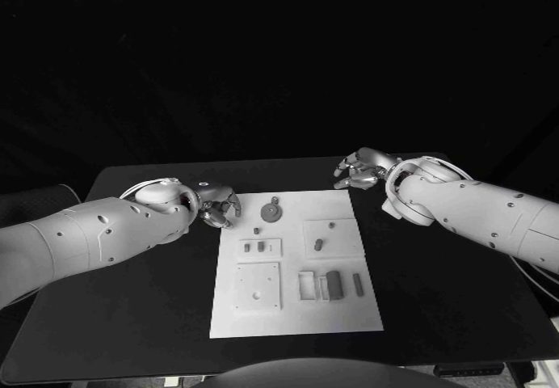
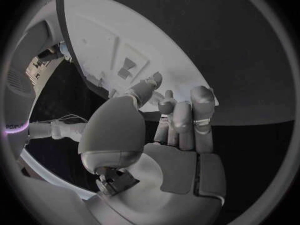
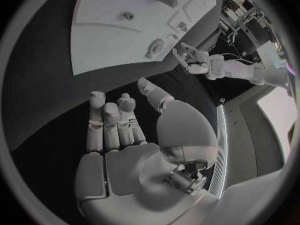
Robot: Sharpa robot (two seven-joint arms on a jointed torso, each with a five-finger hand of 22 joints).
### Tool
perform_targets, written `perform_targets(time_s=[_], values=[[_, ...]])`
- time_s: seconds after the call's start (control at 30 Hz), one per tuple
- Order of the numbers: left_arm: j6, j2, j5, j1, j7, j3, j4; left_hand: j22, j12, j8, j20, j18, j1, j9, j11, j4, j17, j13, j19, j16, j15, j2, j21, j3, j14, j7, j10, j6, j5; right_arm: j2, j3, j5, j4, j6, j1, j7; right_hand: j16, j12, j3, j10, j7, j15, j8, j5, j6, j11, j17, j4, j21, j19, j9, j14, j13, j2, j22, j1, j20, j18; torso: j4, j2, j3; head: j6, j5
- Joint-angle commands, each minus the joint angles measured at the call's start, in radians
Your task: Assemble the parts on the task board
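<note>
The white task board [image 1: 297, 311] lies in the middle of the black table. On it lie grey parts: a round disc [image 1: 271, 212] near the far left corner, small pegs [image 1: 331, 225] on raised plates, and dark bars [image 1: 334, 284] at the near right. My left hand [image 1: 216, 206] hovers at the board's far left edge, close to the disc, fingers apart and holding nothing. My right hand [image 1: 363, 170] hangs over the table just past the board's far right corner, also holding nothing. In the wrist views the left hand [image 2: 172, 135] and right hand [image 3: 128, 135] show bare palms.
The board [image 3: 112, 40] has a square recessed plate [image 1: 258, 285] at its near left. In the right wrist view the disc [image 3: 154, 48] lies near my left hand [image 3: 195, 60]. Black table surface [image 1: 140, 307] surrounds the board on all sides.
</note>
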Motion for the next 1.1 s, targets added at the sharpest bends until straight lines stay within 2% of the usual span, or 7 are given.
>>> perform_targets(time_s=[0.03, 0.2, 0.27, 0.47, 0.6, 0.77, 1.1], values=[[-0.050, -0.021, 0.120, 0.006, 0.013, 0.016, 0.025, -0.020, -0.062, 0.003, 0.006, 0.106, 0.005, -0.001, 0.004, 0.005, -0.025, -0.030, -0.047, -0.061, -0.003, 0.007, -0.046, 0.004, -0.049, 0.016, -0.051, 0.008, -0.001, -0.016, -0.003, -0.085, 0.022, -0.030, -0.011, 0.078, 0.006, 0.005, 0.000, 0.000, 0.004, -0.008, 0.003, 0.000, 0.007, 0.001, -0.001, -0.009, 0.007, 0.006, 0.001, 0.001, -0.001, -0.002, -0.001, 0.016, -0.007, 0.016, 0.0004, 0.000, 0.0005, 0.004, -0.001], [-0.098, -0.067, 0.277, 0.007, 0.024, 0.035, 0.068, -0.049, -0.233, 0.002, 0.016, 0.096, -0.003, -0.009, 0.019, 0.009, -0.087, -0.139, -0.088, -0.196, 0.012, 0.007, -0.107, 0.003, -0.109, 0.030, -0.098, -0.010, -0.003, -0.048, -0.010, -0.169, 0.057, -0.036, -0.034, 0.087, 0.008, 0.008, -0.001, 0.004, 0.003, -0.009, 0.005, 0.000, 0.009, 0.000, -0.001, -0.013, 0.009, 0.009, 0.002, 0.004, -0.002, -0.007, -0.001, 0.026, -0.008, 0.016, -0.0015, 0.000, 0.0009, 0.009, 0.001], [-0.124, -0.085, 0.406, 0.010, 0.036, 0.035, 0.083, -0.077, -0.312, 0.006, 0.030, 0.085, -0.009, -0.010, 0.030, 0.014, -0.121, -0.191, -0.132, -0.272, 0.027, 0.006, -0.160, 0.014, -0.142, 0.039, -0.121, -0.010, 0.001, -0.061, -0.031, -0.186, 0.068, -0.040, -0.036, 0.088, 0.008, 0.008, -0.002, 0.004, 0.003, -0.009, 0.004, 0.000, 0.008, 0.000, -0.001, -0.012, 0.009, 0.010, 0.002, 0.005, -0.002, -0.011, -0.001, 0.027, -0.008, 0.016, -0.0012, 0.000, 0.0012, 0.011, -0.001], [-0.158, -0.130, 0.714, 0.010, 0.090, 0.035, 0.128, -0.226, -0.638, 0.022, 0.101, 0.048, -0.025, -0.010, 0.098, 0.004, -0.237, -0.416, -0.255, -0.556, 0.108, 0.013, -0.390, 0.048, -0.223, 0.076, -0.167, -0.023, 0.000, -0.068, -0.041, -0.244, 0.069, -0.084, -0.081, 0.100, 0.007, 0.007, -0.001, 0.005, 0.003, -0.010, 0.005, 0.000, 0.009, -0.001, -0.002, -0.012, 0.009, 0.011, 0.002, 0.006, -0.003, -0.018, -0.002, 0.034, -0.009, 0.016, -0.0016, -0.001, 0.0009, 0.015, -0.002], [-0.136, -0.142, 0.843, 0.010, 0.131, 0.034, 0.151, -0.302, -0.804, 0.020, 0.162, 0.048, -0.030, -0.016, 0.151, -0.016, -0.293, -0.526, -0.328, -0.703, 0.171, 0.021, -0.504, 0.045, -0.284, 0.079, -0.204, -0.052, -0.003, -0.058, -0.041, -0.268, 0.062, -0.101, -0.107, 0.106, 0.007, 0.008, -0.001, 0.007, 0.002, -0.010, 0.005, 0.000, 0.010, -0.001, -0.002, -0.012, 0.010, 0.013, 0.002, 0.008, -0.004, -0.020, -0.002, 0.039, -0.009, 0.016, -0.0015, 0.001, 0.0015, 0.017, 0.000], [-0.104, -0.148, 0.888, 0.010, 0.173, 0.034, 0.170, -0.360, -0.898, 0.023, 0.227, 0.051, -0.039, -0.019, 0.161, -0.028, -0.346, -0.593, -0.424, -0.829, 0.236, 0.017, -0.603, 0.026, -0.377, 0.080, -0.223, -0.070, -0.005, -0.044, -0.041, -0.283, 0.057, -0.109, -0.117, 0.108, 0.008, 0.008, 0.000, 0.008, 0.002, -0.010, 0.006, 0.000, 0.011, -0.001, -0.003, -0.012, 0.010, 0.014, 0.003, 0.009, -0.004, -0.021, -0.003, 0.041, -0.010, 0.016, -0.0020, 0.000, 0.0005, 0.018, -0.001], [-0.091, -0.142, 0.929, 0.010, 0.181, 0.034, 0.181, -0.412, -0.952, 0.035, 0.257, 0.038, -0.045, -0.018, 0.146, -0.056, -0.371, -0.639, -0.496, -0.902, 0.258, -0.006, -0.687, -0.023, -0.400, 0.070, -0.192, -0.077, -0.006, -0.024, -0.050, -0.289, 0.032, -0.105, -0.125, 0.104, 0.008, 0.008, -0.001, 0.010, 0.002, -0.011, 0.006, 0.000, 0.012, -0.002, -0.003, -0.010, 0.011, 0.016, 0.003, 0.011, -0.005, -0.021, -0.003, 0.041, -0.010, 0.016, -0.0010, 0.001, -0.0010, 0.017, -0.002]])
